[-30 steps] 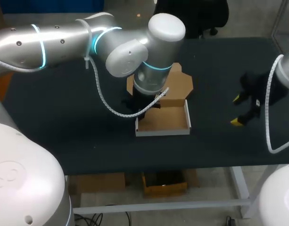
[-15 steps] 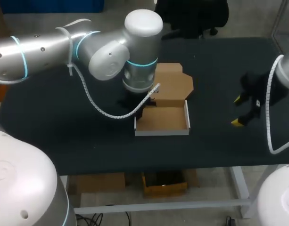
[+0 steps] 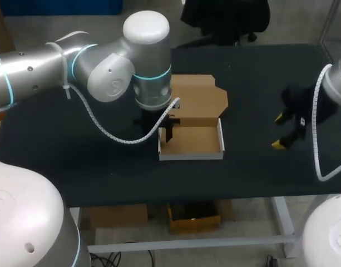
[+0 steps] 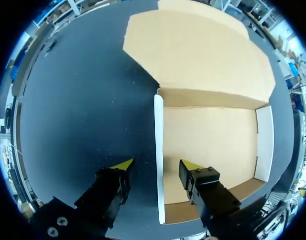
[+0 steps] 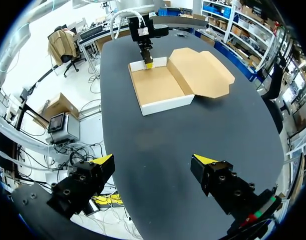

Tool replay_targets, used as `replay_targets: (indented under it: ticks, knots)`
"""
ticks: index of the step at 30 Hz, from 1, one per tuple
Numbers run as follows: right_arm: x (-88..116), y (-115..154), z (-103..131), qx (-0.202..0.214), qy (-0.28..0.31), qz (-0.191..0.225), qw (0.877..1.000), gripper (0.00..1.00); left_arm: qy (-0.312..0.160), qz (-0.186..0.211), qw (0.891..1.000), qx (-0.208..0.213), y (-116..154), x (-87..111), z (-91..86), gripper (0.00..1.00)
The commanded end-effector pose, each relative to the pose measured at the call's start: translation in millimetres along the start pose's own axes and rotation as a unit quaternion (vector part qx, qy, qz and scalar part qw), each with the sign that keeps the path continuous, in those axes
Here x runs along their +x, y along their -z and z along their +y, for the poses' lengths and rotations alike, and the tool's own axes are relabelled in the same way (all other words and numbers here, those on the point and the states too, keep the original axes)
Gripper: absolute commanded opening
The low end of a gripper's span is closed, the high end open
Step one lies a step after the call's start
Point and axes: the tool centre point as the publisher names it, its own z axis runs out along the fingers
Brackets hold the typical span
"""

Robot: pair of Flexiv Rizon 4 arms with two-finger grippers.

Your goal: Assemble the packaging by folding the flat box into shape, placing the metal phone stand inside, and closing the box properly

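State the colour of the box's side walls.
The box walls are white, the floor brown; clearest in the left wrist view.

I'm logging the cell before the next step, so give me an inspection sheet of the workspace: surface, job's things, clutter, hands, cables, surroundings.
Surface: black table, box near its middle.
Job's things: box folded into a tray, empty; lid open behind it.
Clutter: nothing seen.
Hands: left hand open, fingers astride the box's side wall; right hand open, empty, over the table apart from the box.
Cables: white coiled cable hangs off the left arm near the box; another cable loops off the right arm.
Surroundings: black chair behind the table, boxes on the floor under it, shelves around the room.
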Motion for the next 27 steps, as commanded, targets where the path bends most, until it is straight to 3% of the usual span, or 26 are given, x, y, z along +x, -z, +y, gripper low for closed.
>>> replay_targets:
  ticks: [1, 4, 5, 9, 16, 27]
  knots:
    - [0.2, -0.2, 0.6, 0.000, -0.001, 0.000, 1.000, 1.00, -0.007, 0.025, 1.000, 0.010, 6.9, -7.1, 5.5, 0.68]
    - [0.0, 0.0, 0.6, 0.000, -0.002, -0.001, 1.000, 1.00, -0.025, 0.046, 0.999, 0.017, 13.8, -9.2, 6.9, 0.77]
    - [-0.1, 0.2, 0.4, -0.001, -0.003, -0.002, 1.000, 1.00, -0.031, 0.053, 0.998, 0.021, 17.2, -10.1, 7.6, 0.85]
    - [-0.6, 0.9, -0.5, -0.004, -0.006, -0.002, 1.000, 1.00, -0.056, 0.074, 0.995, 0.035, 28.0, -13.2, 10.3, 1.00]
    - [-1.4, 1.3, -1.5, -0.006, -0.010, -0.002, 1.000, 1.00, -0.114, 0.126, 0.984, 0.054, 50.1, -19.7, 16.5, 1.00]
    - [-2.1, 1.6, -2.4, -0.014, -0.014, -0.002, 1.000, 1.00, -0.234, 0.188, 0.948, 0.103, 92.0, -43.7, 26.2, 1.00]
